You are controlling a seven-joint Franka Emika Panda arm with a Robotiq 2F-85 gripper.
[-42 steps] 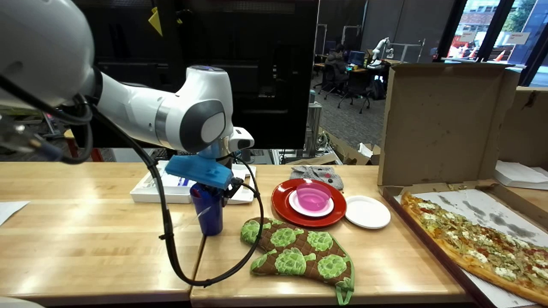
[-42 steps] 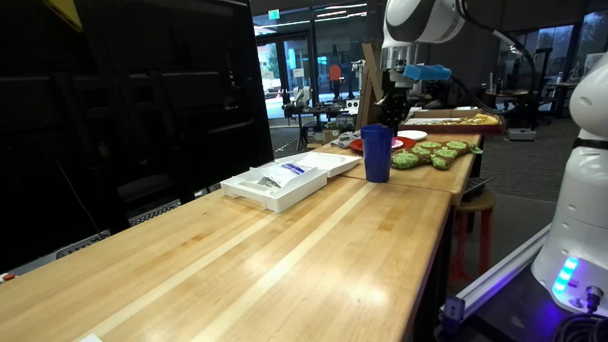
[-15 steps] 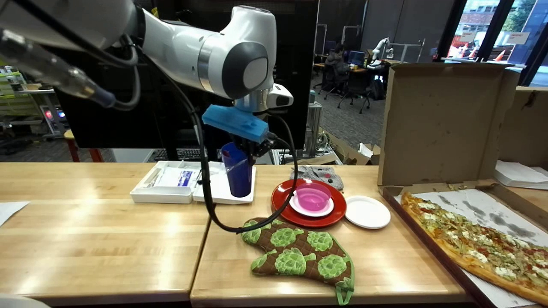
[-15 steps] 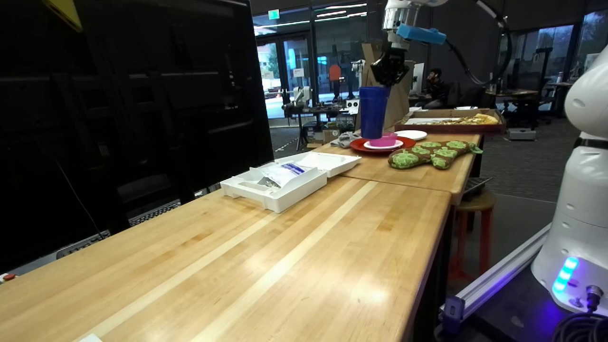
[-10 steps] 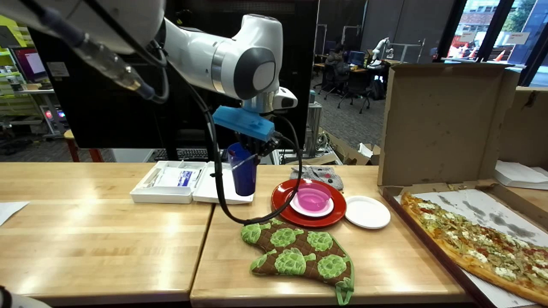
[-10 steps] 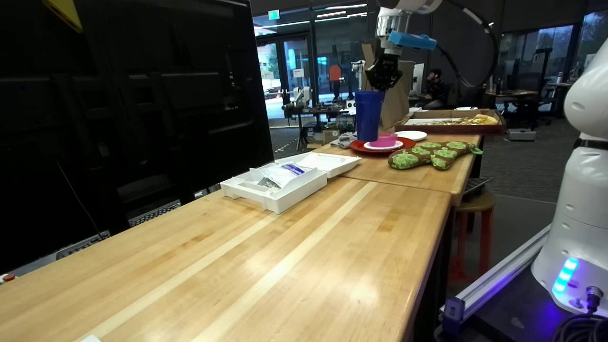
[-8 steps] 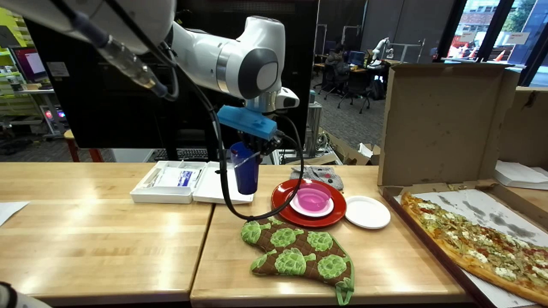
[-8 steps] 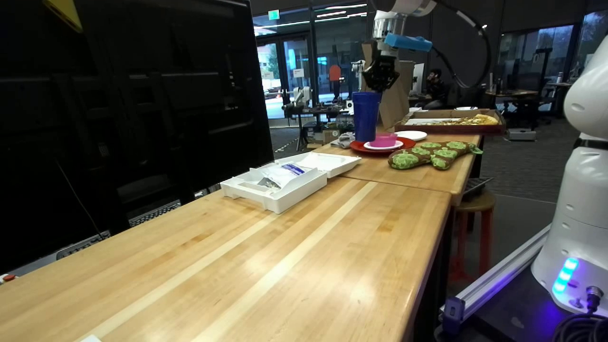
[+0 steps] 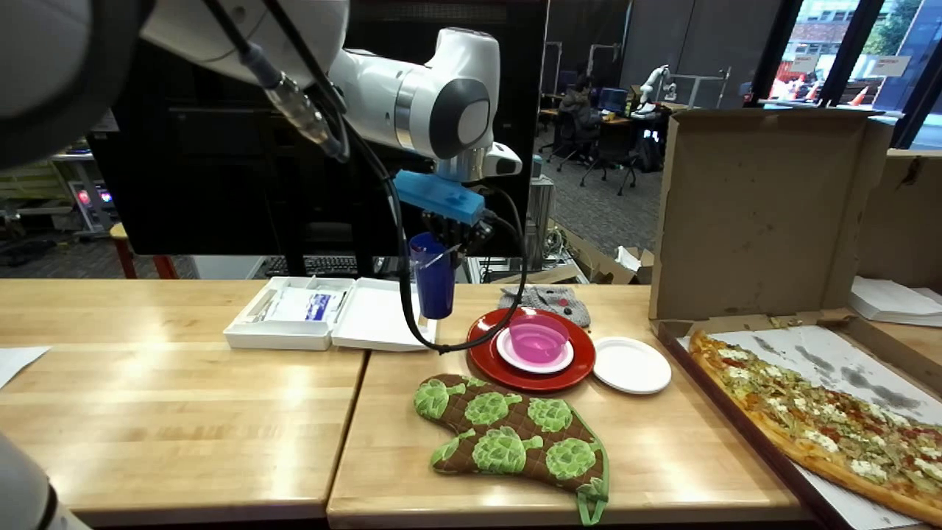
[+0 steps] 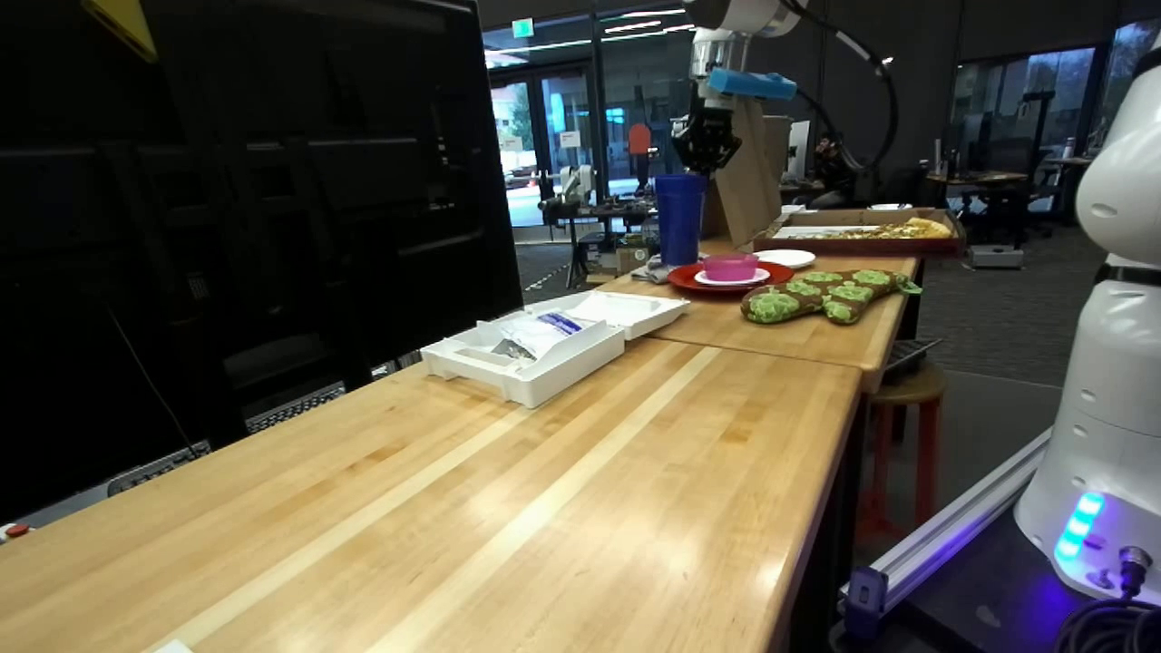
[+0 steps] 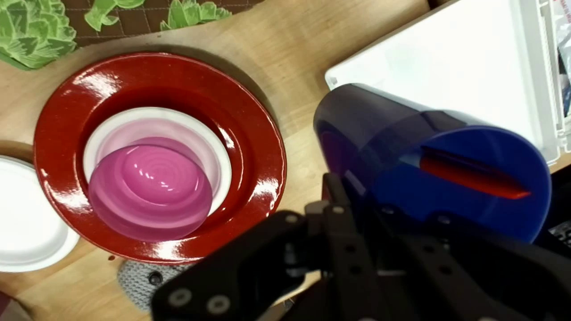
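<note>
Wrist view: blue cup [image 11: 397, 142] takes up the right of the frame, mouth toward the viewer, a red pen [image 11: 475, 178] or the like leaning inside. Gripper [image 10: 700, 169]: fingers drawn in, clamped at the cup's wall near the rim; the gap between them is lost in the dark, and I cannot tell how the tips straddle the wall. In both exterior views the cup is close to upright and appears to hang in the air, base apart from the table [image 9: 184, 427]. Seen from above, it sits between the red plate [image 11: 258, 147] and the lid [image 11: 428, 53] of a white case [image 9: 278, 341], its outline crossing the lid's corner. Progress, judged from how things stand: grip made, cup lifted clear; not yet set down or let go. No view shows the cup resting on anything. Around it: the red plate bears a small plate [image 11: 225, 169] with a pink bowl [image 11: 151, 178] on it, none touched by the gripper. A white plate [image 9: 631, 365] lies just beside the red one, touching or nearly so. Grey cloth [image 9: 548, 297] at the red plate's edge; whether part of it runs under is unclear. Mitt [image 9: 515, 430] near the same plate, apart from it. Case open, a packet [image 9: 303, 304] in its compartmented half. In an exterior view, well apart from the cup, a pizza box [image 9: 765, 213] stands with its cover raised and pizza [image 9: 824, 414] inside.
</note>
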